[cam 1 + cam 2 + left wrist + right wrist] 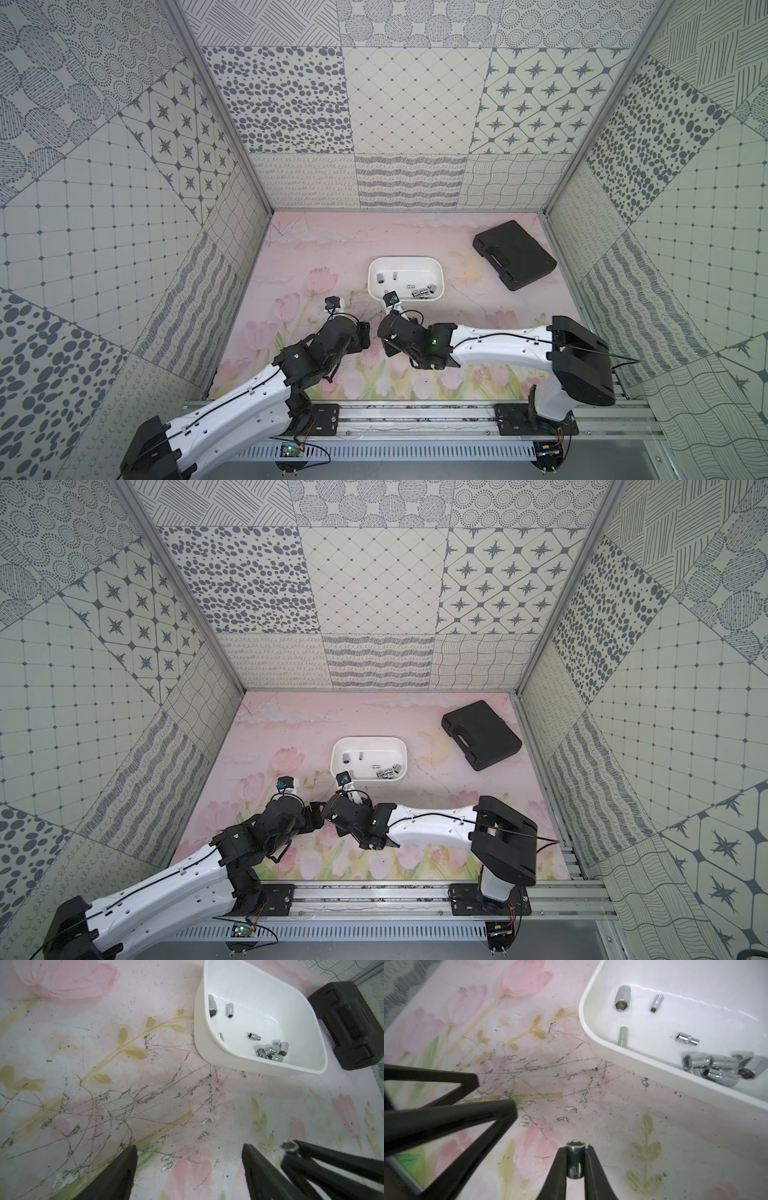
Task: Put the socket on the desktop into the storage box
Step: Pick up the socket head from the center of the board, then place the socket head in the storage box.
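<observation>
In the right wrist view my right gripper (575,1148) is shut on a small chrome socket (575,1159), which stands upright between the two fingertips. It is over the pink flowered mat, short of the near wall of the white storage box (654,1076). The left wrist view shows the same socket (287,1145) at the tips of the right fingers. My left gripper (189,1147) stands open beside it with only mat between its fingers. The storage box (405,259) sits mid-table in both top views, and several sockets (424,291) lie in it.
A flat black case (514,254) lies at the back right, beyond the box. Patterned walls enclose the table on three sides. The mat (145,1095) in front of the box is scratched and bare. Both wrists hang close together just in front of the box.
</observation>
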Controlling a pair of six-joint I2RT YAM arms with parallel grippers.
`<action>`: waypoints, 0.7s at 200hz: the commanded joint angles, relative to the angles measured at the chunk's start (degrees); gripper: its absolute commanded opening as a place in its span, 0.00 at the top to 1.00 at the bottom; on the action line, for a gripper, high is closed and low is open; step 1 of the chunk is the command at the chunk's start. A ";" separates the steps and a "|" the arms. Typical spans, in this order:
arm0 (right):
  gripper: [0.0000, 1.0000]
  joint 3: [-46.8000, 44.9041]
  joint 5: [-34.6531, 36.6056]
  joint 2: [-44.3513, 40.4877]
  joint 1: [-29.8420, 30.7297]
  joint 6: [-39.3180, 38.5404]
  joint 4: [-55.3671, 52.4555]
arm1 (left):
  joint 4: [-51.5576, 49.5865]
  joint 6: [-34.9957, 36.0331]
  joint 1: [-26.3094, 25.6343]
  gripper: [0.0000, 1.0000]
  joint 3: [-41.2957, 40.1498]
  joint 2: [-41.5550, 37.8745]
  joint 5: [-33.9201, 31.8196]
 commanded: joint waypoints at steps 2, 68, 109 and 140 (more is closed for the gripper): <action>0.86 -2.53 5.65 -7.19 -0.31 -1.52 0.43 | 0.22 -0.71 -0.05 0.16 0.29 -0.22 -1.35; 0.85 4.21 1.05 -1.66 -10.45 -6.51 0.89 | 0.00 -0.70 0.03 0.16 0.27 -0.49 -2.10; 0.84 8.07 -5.24 8.06 -18.14 -6.28 1.85 | -0.02 -0.54 -0.03 0.16 0.22 -0.83 -2.48; 0.78 8.64 -9.30 12.59 -21.31 -6.21 4.18 | 0.07 -0.55 -0.06 0.16 0.29 -1.08 -2.50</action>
